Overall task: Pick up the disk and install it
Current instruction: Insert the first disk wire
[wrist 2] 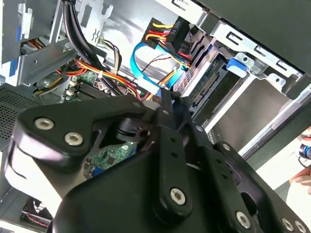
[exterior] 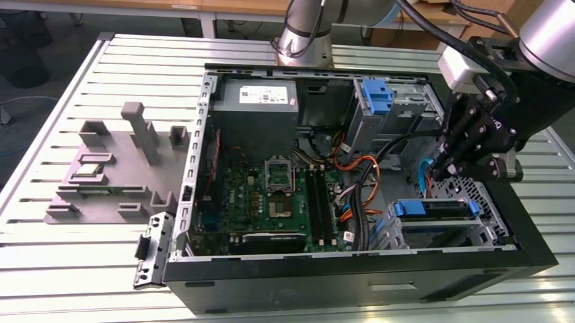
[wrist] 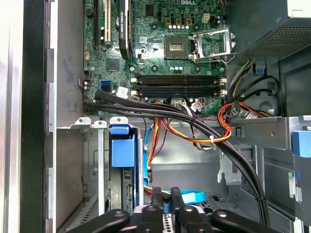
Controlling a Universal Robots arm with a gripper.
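The disk (exterior: 431,208) sits inside the drive cage at the case's corner on the exterior view's right, its blue carrier rails facing up. In the first wrist view the disk (wrist: 121,148) shows its blue tab, and in the second wrist view the disk (wrist 2: 210,85) shows its connector edge. My gripper (exterior: 441,171) hangs just above and beside that cage, among the cables. In both wrist views the gripper (wrist: 167,200) (wrist 2: 164,97) has its fingers drawn together on the end of a flat blue cable (wrist: 190,196), a short way from the disk's connector edge.
The open case (exterior: 193,168) holds a motherboard (exterior: 269,195), a grey power-supply box (exterior: 256,94) and an upper bay with a bare blue bracket (exterior: 378,94). Thick black cables (wrist: 194,121) and orange wires (exterior: 359,178) cross beside the cage. A grey fixture (exterior: 117,168) stands on the table.
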